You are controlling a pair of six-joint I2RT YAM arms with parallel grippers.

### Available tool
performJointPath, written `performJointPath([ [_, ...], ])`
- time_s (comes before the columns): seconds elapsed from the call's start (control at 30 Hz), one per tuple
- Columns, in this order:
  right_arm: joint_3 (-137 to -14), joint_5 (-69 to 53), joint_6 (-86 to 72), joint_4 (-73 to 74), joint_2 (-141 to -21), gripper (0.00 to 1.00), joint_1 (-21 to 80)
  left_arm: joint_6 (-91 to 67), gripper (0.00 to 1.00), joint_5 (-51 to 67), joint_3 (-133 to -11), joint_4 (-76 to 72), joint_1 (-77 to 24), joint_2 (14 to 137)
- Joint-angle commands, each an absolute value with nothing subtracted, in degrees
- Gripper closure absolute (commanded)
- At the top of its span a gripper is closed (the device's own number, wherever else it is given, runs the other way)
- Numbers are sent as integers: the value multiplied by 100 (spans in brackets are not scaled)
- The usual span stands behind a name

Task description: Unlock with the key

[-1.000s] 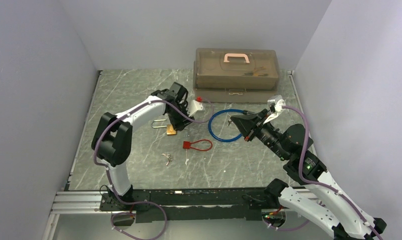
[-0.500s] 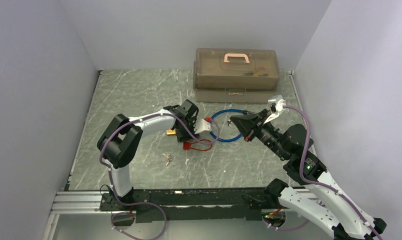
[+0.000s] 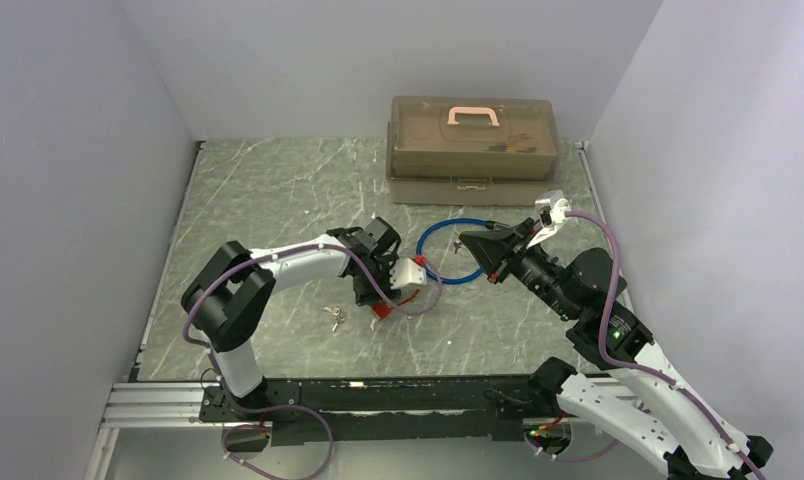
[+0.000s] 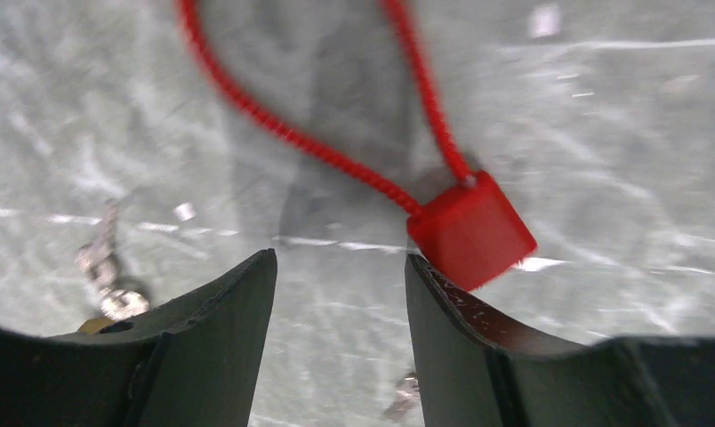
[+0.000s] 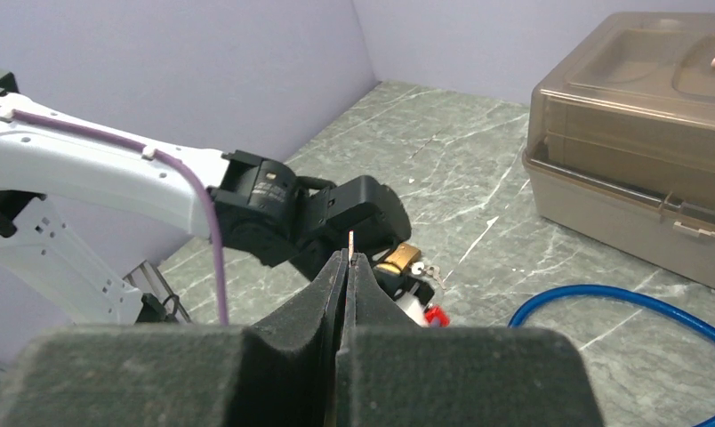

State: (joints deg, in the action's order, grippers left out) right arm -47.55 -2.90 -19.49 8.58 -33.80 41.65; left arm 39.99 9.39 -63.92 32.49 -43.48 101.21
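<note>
A red cable lock (image 4: 469, 229) lies on the marble table, its block just past my left gripper's right finger (image 4: 443, 311). My left gripper (image 4: 341, 267) hangs low over the table, open, with nothing between its fingers. In the top view this gripper (image 3: 376, 298) covers most of the red lock (image 3: 383, 311). My right gripper (image 5: 347, 260) is shut on a key (image 5: 350, 238), whose thin blade sticks up from the fingertips. It hovers above the blue cable's near side (image 3: 465, 241). A brass padlock (image 5: 400, 256) shows behind the left gripper.
A bunch of loose keys (image 3: 335, 317) lies near the left gripper. A blue cable loop (image 3: 433, 262) lies mid-table. A brown toolbox (image 3: 473, 148) with a pink handle stands at the back. Walls close both sides.
My left arm has swung from the brass padlock toward the near right and now hangs over the red cable lock. The right arm has stayed still with the key.
</note>
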Motion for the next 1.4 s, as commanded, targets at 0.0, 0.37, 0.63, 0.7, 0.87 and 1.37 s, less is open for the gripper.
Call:
performJointPath([
  [0.0, -4939, -281, -1872, 704, -3392, 100, 4148, 3794, 39, 1760, -6195, 3451, -4868, 9665],
  [0.37, -5036, -215, -1839, 939, -3342, 100, 4149, 3917, 32, 1842, -6561, 3613, -5073, 9869],
  [0.63, -5054, -117, -1786, 1063, -3259, 100, 4153, 6284, 18, 1810, -6085, 3586, -4792, 9205],
  [0.7, -5074, -62, -1761, 1051, -3231, 100, 4146, 6458, 18, 1772, -6198, 3453, -4768, 9319],
  [0.87, -5201, -13, -1723, 1114, -3289, 100, 4148, 7352, 5, 2277, -6429, 3733, -4786, 9425],
  [1.37, -5366, 196, -1519, 1310, -3153, 100, 4148, 9836, 1, 2575, -6883, 4528, -5487, 10095],
])
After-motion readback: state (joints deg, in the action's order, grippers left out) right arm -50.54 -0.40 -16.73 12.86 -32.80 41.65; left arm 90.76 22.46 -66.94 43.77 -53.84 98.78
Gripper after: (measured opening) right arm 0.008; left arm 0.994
